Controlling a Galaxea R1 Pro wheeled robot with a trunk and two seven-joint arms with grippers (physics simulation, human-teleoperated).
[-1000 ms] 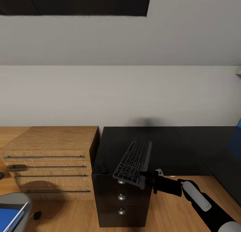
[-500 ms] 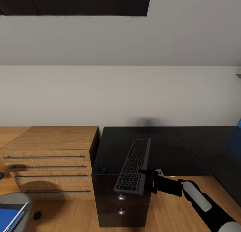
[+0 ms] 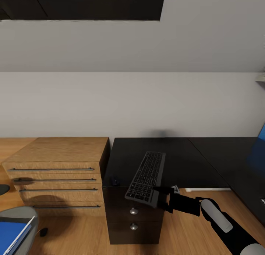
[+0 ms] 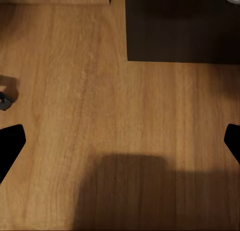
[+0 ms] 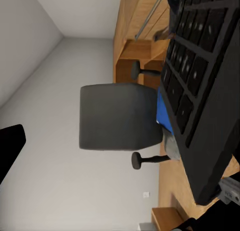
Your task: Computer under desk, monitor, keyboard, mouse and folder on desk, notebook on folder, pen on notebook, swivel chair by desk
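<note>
**Keyboard let go, its near end over the desk's front edge**

Head view: the right gripper (image 3: 163, 197), black, on a black-and-white forearm reaching in from the lower right, is open at the near short end of the slim dark grey keyboard with pale key legends (image 3: 147, 175). The keyboard runs lengthwise away from the gripper toward the wall. Its far part is over the glossy top of the large black L-shaped desk (image 3: 176, 155); its near end overhangs the front edge, above the black drawer unit with round silver knobs (image 3: 133, 220). Whether the far end touches the top, cannot tell.

A small rounded black mouse (image 3: 115, 181) sits at the desk's front left corner, left of the keyboard and apart from it. A light wooden chest with long bar handles (image 3: 55, 172) stands against the desk's left side. At the lower left, part of the grey-seated swivel chair (image 3: 14, 215) with the flat bright blue folder (image 3: 10, 234) lying on the seat.

Right wrist view: the keyboard (image 5: 210, 91) lies close along the gripper, one black fingertip (image 5: 9, 143) at the opposite edge. Beyond, the chair's grey back (image 5: 120, 117) and the blue folder (image 5: 165, 116).

Left wrist view: two black fingertips (image 4: 10, 146) set wide apart, nothing between them, above wooden floor (image 4: 100, 116); the drawer unit's dark base (image 4: 182, 26) is ahead.
</note>
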